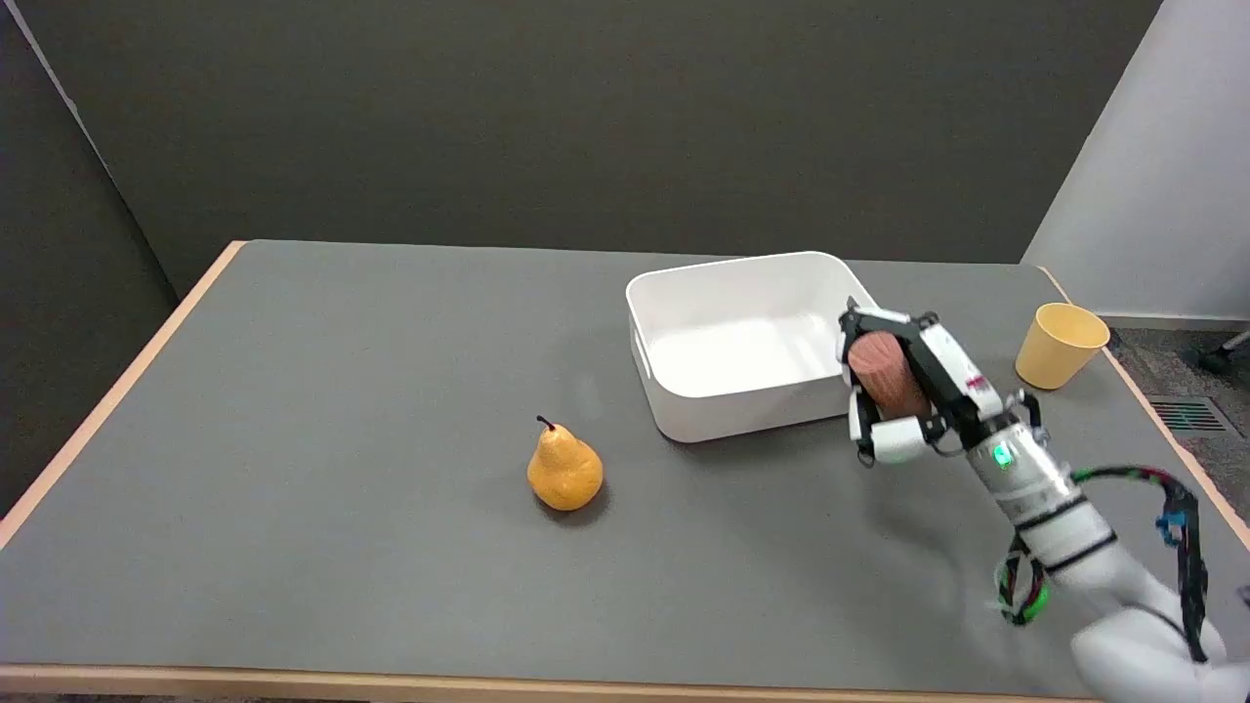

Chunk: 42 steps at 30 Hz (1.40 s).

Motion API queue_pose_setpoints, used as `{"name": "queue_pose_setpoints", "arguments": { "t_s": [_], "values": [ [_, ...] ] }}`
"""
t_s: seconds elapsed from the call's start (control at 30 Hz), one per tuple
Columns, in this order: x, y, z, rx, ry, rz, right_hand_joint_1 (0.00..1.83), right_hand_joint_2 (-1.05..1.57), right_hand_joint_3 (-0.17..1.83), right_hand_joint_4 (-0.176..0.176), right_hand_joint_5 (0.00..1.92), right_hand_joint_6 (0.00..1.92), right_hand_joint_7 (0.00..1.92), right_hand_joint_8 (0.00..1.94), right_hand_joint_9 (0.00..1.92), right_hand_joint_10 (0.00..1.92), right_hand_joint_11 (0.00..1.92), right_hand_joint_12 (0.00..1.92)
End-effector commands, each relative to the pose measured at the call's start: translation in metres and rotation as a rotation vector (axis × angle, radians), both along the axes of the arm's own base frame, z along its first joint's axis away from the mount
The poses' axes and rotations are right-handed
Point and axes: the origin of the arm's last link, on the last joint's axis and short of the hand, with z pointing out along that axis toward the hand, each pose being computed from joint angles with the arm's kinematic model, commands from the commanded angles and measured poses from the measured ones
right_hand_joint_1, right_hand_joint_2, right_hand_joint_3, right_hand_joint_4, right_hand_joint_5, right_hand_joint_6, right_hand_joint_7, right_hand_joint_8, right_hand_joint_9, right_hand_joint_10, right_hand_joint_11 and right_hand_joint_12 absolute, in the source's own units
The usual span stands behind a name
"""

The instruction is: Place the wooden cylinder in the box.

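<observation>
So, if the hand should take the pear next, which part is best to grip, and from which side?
Probably the wide lower body of the pear, approached from above or from the right. It stands upright with its stem up, its neck narrows, and it stands free on the table, apart from the box.

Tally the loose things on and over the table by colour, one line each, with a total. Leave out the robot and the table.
White: 1, the box
Yellow or orange: 2, the pear and the cup
Brown: 1, the wooden cylinder, held by the right hand at the box's right edge
Total: 4
</observation>
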Motion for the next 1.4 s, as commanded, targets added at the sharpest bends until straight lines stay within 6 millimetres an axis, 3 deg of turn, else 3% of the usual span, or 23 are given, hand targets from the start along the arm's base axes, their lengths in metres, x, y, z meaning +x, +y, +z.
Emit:
{"name": "queue_pose_setpoints", "arguments": {
  "t_s": [0.03, 0.23, 0.47, 0.63, 0.73, 0.9, 1.07, 1.23, 1.37, 1.4],
  "values": [
    [0.141, -0.1, -0.004, -0.028, 0.332, 0.011, 1.61, 0.39, 1.64, -0.028, 0.73, 1.75, 1.04, 1.74, 1.11, 1.92, 1.22, 1.92],
    [0.166, -0.138, -0.021, -0.007, 0.369, -0.011, 1.61, 0.38, 1.65, -0.018, 0.74, 1.74, 1.05, 1.74, 1.12, 1.92, 1.23, 1.92],
    [0.18, -0.171, -0.035, 0.019, 0.392, -0.022, 1.61, 0.38, 1.65, -0.016, 0.74, 1.74, 1.05, 1.74, 1.12, 1.92, 1.23, 1.92],
    [0.157, -0.187, -0.049, 0.055, 0.39, -0.09, 1.61, 0.37, 1.66, -0.011, 0.74, 1.74, 1.05, 1.74, 1.12, 1.92, 1.23, 1.92],
    [0.132, -0.19, -0.052, 0.073, 0.36, -0.147, 1.61, 0.38, 1.65, -0.008, 0.74, 1.74, 1.05, 1.74, 1.11, 1.92, 1.23, 1.92],
    [0.08, -0.177, -0.046, 0.062, 0.315, -0.25, 1.61, 0.38, 1.65, -0.011, 0.74, 1.74, 1.05, 1.74, 1.12, 1.92, 1.23, 1.92],
    [0.045, -0.163, -0.035, 0.034, 0.272, -0.305, 1.61, 0.37, 1.66, -0.011, 0.74, 1.74, 1.05, 1.74, 1.12, 1.92, 1.23, 1.92],
    [0.031, -0.156, -0.029, 0.024, 0.236, -0.321, 1.61, 0.37, 1.66, -0.011, 0.74, 1.74, 1.05, 1.74, 1.12, 1.92, 1.23, 1.92],
    [0.032, -0.15, -0.025, 0.021, 0.206, -0.262, 1.61, 0.38, 1.65, -0.027, 0.74, 1.74, 1.04, 1.75, 1.12, 1.92, 1.23, 1.92],
    [0.033, -0.149, -0.026, 0.023, 0.21, -0.252, 1.6, 0.41, 1.6, -0.058, 0.71, 1.72, 1.01, 1.74, 1.09, 1.92, 1.22, 1.92]
  ]
}}
